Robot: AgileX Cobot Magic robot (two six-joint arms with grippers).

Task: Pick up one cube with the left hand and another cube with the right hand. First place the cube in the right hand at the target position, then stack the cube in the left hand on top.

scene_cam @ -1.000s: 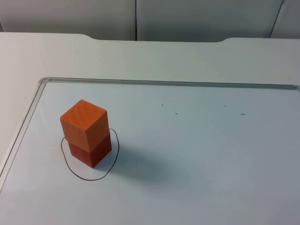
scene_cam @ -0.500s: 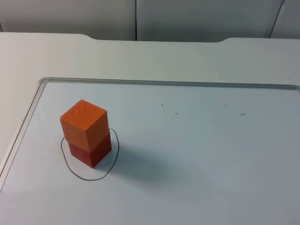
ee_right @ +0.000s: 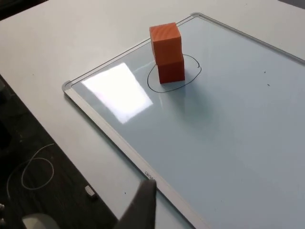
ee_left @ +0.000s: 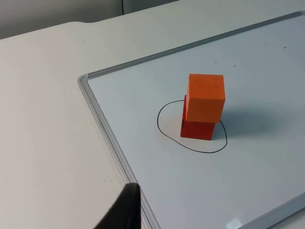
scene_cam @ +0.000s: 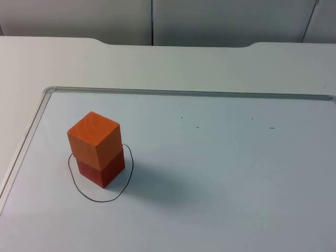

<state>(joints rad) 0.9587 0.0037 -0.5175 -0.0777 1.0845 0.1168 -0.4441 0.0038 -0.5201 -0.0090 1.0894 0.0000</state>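
A light orange cube (scene_cam: 93, 137) stands stacked on a darker red-orange cube (scene_cam: 101, 169), its edges turned slightly off the lower one's. The stack sits inside a hand-drawn black ring (scene_cam: 107, 200) on the whiteboard (scene_cam: 220, 173). The same light orange cube (ee_left: 205, 97) and red-orange cube (ee_left: 197, 129) appear in the left wrist view, and as cube (ee_right: 165, 42) on cube (ee_right: 170, 71) in the right wrist view. My left gripper (ee_left: 125, 210) waits well back from the stack, over the bare table beside the board's frame. My right gripper (ee_right: 140, 205) hangs far from it, near the board's edge.
The whiteboard's metal frame (scene_cam: 44, 93) runs along its left and far sides. White table (scene_cam: 157, 65) lies beyond it, ending at the grey partition wall (scene_cam: 210, 21). Past the table's edge in the right wrist view is dark floor (ee_right: 33, 157) with a loose cable.
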